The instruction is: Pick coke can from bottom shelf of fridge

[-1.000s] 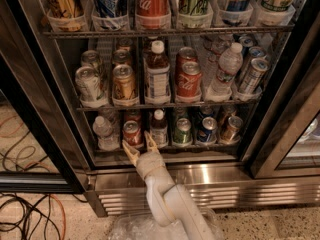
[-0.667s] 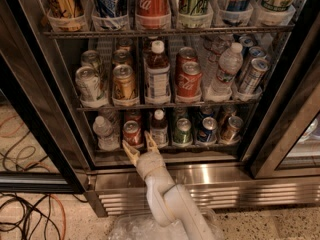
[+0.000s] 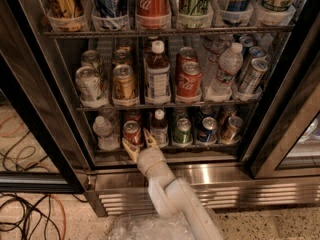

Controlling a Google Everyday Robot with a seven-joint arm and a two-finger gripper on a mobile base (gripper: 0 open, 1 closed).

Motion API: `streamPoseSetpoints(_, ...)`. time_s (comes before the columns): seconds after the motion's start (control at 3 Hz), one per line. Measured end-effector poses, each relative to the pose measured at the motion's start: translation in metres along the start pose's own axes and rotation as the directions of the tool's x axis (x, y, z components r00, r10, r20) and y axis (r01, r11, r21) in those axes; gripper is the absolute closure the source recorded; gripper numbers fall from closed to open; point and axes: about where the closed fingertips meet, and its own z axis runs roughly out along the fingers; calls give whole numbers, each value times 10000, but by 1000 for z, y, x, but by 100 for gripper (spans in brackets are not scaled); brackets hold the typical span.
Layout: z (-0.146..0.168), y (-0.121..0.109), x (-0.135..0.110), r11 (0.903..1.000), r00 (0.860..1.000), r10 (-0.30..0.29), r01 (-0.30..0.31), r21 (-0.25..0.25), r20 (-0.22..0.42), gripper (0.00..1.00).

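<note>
Nearest the camera lies a crumpled sheet of clear plastic (image 3: pixel 145 229). The robot's white, tube-shaped arm (image 3: pixel 175 199) rises from it, crossing the shiny stainless steel slatted base (image 3: pixel 240 186) of the large black-framed fridge (image 3: pixel 287 119). The gripper (image 3: pixel 138 141) sits at the front edge of the dark wire bottom shelf (image 3: pixel 200 147). Its tan fingers (image 3: pixel 150 138) are spread wide, one on each side of the foot of the small red coke can (image 3: pixel 132 132); whether they touch it cannot be told. The coke can stands upright at the front of that shelf, between a clear plastic water bottle (image 3: pixel 104 132) on its left and a brown bottle with a white cap (image 3: pixel 159 126) on its right. Further right stand a green can (image 3: pixel 183 131) and a blue can (image 3: pixel 207 129). On the rack above, another red soda can (image 3: pixel 189 79) stands behind a front rail.
</note>
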Motion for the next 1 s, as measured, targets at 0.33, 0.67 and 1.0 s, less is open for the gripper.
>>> streamPoseSetpoints(0.33, 11, 0, 0, 9999, 10000, -17, 16, -146, -61, 36)
streamPoseSetpoints(0.67, 29, 11, 3, 9991, 9999, -11, 4, -419, -145, 36)
streamPoseSetpoints(1.0, 36, 13, 3, 9988, 9998, -31, 22, -499, -182, 37)
